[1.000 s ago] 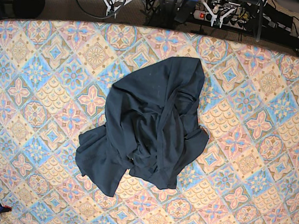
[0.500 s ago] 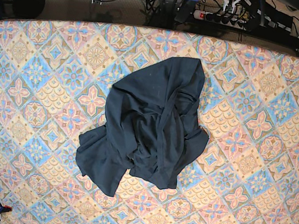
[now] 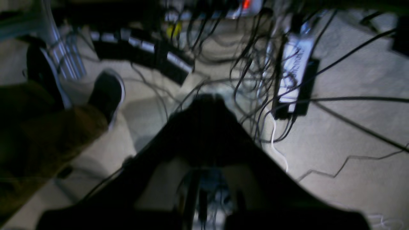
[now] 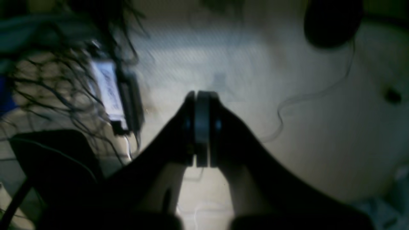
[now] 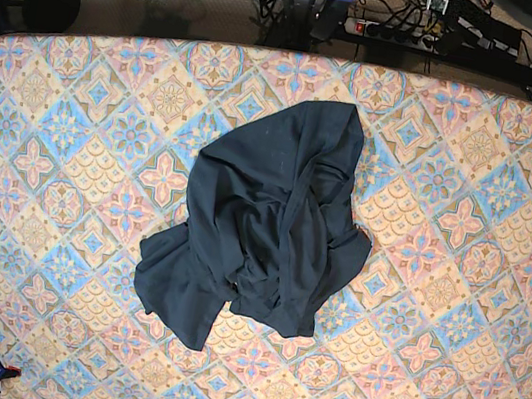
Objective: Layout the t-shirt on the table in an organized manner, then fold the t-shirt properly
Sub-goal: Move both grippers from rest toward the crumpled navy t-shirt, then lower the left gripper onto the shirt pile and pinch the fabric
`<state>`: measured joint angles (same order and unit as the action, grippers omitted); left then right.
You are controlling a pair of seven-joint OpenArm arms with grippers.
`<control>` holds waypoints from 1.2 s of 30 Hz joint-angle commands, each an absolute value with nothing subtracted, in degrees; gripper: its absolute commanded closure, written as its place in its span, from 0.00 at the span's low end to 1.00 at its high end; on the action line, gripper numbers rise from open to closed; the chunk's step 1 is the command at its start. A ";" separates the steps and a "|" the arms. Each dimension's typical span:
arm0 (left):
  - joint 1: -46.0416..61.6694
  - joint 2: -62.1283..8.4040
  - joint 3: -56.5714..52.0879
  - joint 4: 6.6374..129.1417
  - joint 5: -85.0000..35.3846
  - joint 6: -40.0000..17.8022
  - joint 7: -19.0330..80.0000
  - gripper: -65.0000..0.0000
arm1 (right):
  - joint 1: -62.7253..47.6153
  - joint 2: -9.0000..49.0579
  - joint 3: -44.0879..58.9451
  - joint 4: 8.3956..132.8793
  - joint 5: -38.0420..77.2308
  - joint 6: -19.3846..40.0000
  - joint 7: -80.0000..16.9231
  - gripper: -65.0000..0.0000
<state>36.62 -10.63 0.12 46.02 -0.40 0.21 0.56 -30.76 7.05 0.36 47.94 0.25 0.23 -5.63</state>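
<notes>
T-shirt (image 5: pixel 262 224): dark navy, crumpled in a heap, centre of patterned worktop (image 5: pixel 454 290). Left end effector (image 3: pixel 207 102): fingers together, empty, above cabled floor. Right end effector (image 4: pixel 201 127): fingers together, empty, over floor.

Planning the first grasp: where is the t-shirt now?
In the base view, the t-shirt lies crumpled near the middle of the table, touched by neither arm.
</notes>
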 commanded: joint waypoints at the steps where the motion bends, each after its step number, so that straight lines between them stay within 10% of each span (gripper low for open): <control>1: 38.99 -11.21 0.13 48.75 -0.40 0.22 0.31 1.00 | -32.84 8.13 0.48 49.89 0.40 -0.13 -5.32 1.00; 20: 63.69 -11.30 -0.13 108.09 -0.40 0.31 13.85 1.00 | -53.23 17.19 6.02 85.67 25.19 -0.13 -5.58 1.00; 36: 55.60 -11.30 -0.04 119.78 -0.13 0.22 18.07 1.00 | -55.43 17.80 14.20 109.49 26.33 -0.13 -14.11 1.00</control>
